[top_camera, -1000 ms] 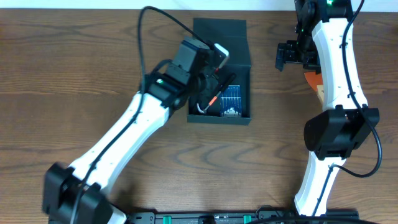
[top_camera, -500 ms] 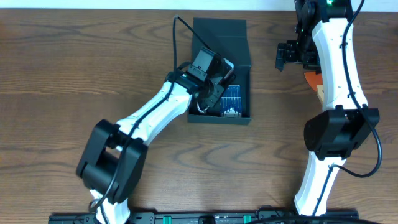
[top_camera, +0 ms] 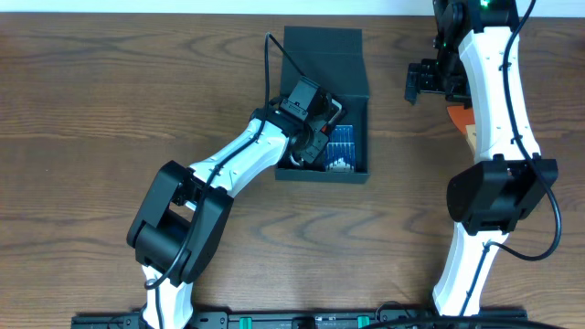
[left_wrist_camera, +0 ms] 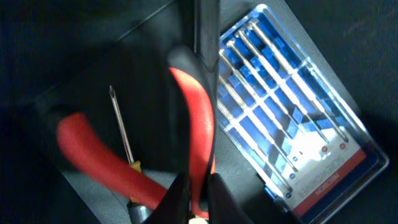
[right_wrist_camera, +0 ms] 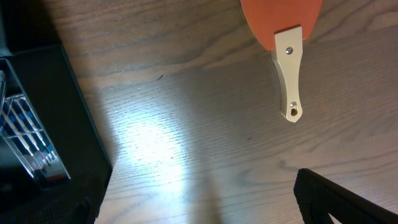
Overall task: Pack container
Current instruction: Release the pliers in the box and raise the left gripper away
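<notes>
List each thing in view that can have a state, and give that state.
container, open, flap lid folded back
screwdriver case, lying flat inside the container
red-handled pliers, down in the container, held by the left hand
small screwdriver, loose on the container floor
spatula, flat on the table, outside the container
left hand, shut on the red-handled pliers
right hand, open or shut unclear

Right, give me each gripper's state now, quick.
Left gripper: closed on the red-handled pliers, inside the box.
Right gripper: cannot be told from these views.

white arms (top_camera: 228, 164), black joints (top_camera: 498, 196), black right claw (top_camera: 416, 84), black cable (top_camera: 268, 64)
</notes>
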